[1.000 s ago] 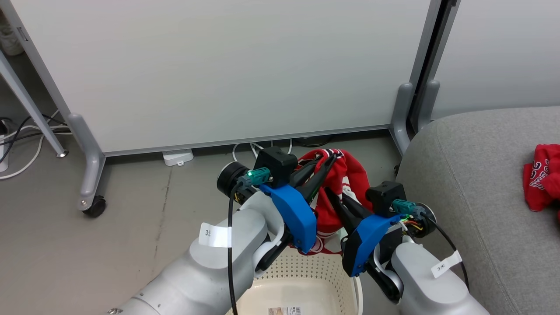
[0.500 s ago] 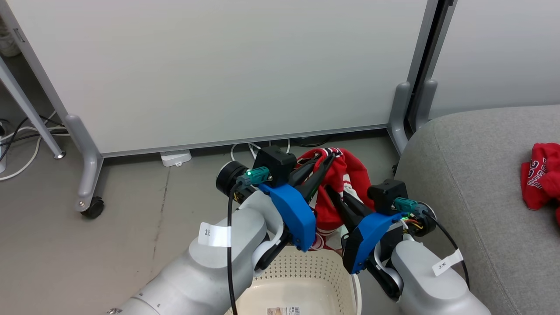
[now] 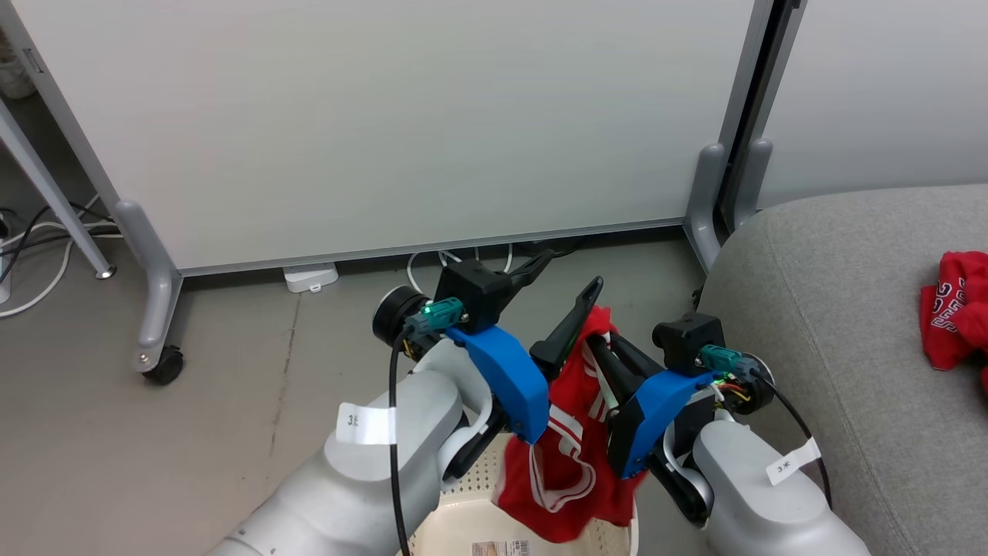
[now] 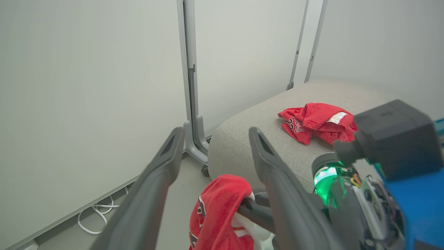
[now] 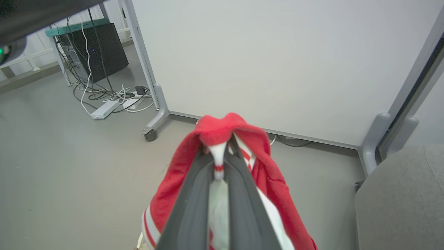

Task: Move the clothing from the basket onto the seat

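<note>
Item 1, left jaws: spread wide, holding nothing. One finger (image 3: 573,324) stands just beside the cloth.
Item 2, right jaws: clamped on a top fold of the red garment (image 3: 567,455), which hangs over the basket (image 3: 475,502). I cannot tell whether its hem touches the rim.
Item 3, other red garment (image 3: 953,309): lying on the seat (image 3: 834,324), well in from its rounded corner.
Risks: this one thin pinch may slip and drop the cloth onto the floor (image 3: 231,401) between basket and seat. The hem may snag the basket's rim, or my open finger may hook the fabric.
</note>
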